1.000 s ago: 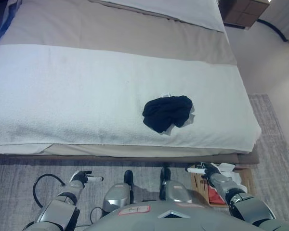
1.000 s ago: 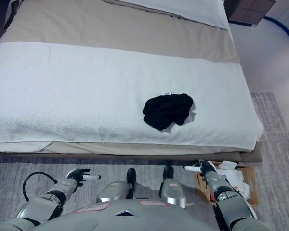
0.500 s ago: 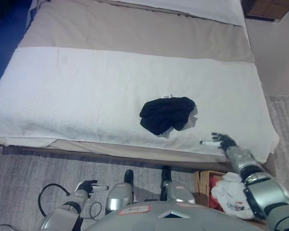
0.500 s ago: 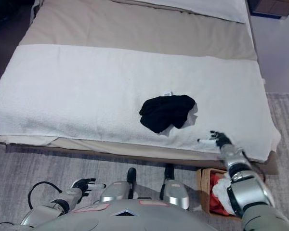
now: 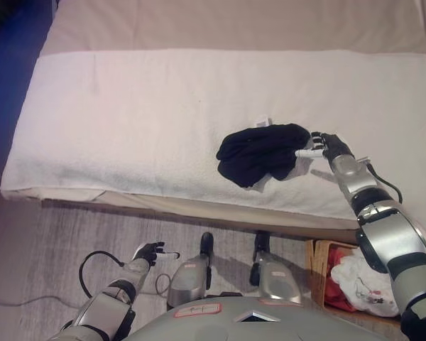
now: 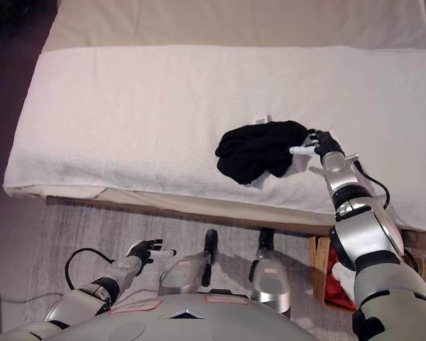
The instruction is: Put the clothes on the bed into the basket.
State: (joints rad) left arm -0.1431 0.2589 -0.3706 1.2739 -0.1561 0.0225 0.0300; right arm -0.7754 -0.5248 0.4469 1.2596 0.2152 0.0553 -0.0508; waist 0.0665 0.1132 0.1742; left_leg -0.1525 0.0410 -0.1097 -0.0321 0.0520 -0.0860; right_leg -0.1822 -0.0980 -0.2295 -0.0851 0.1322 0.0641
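A crumpled black garment with a small white tag lies on the white blanket of the bed, near its front edge. My right hand reaches over the bed and hovers above the garment's right edge, fingers relaxed and open. My left hand hangs low over the rug at the lower left, open and holding nothing. A wooden basket stands on the floor at the lower right, with white and red clothes inside it.
The bed's beige upper part fills the top of the view. A grey rug covers the floor in front of the bed. The basket sits close by the bed's front right corner.
My right hand has moved up and left across the blanket to the garment's right edge. The camera has shifted forward over the bed. The left hand stays low.
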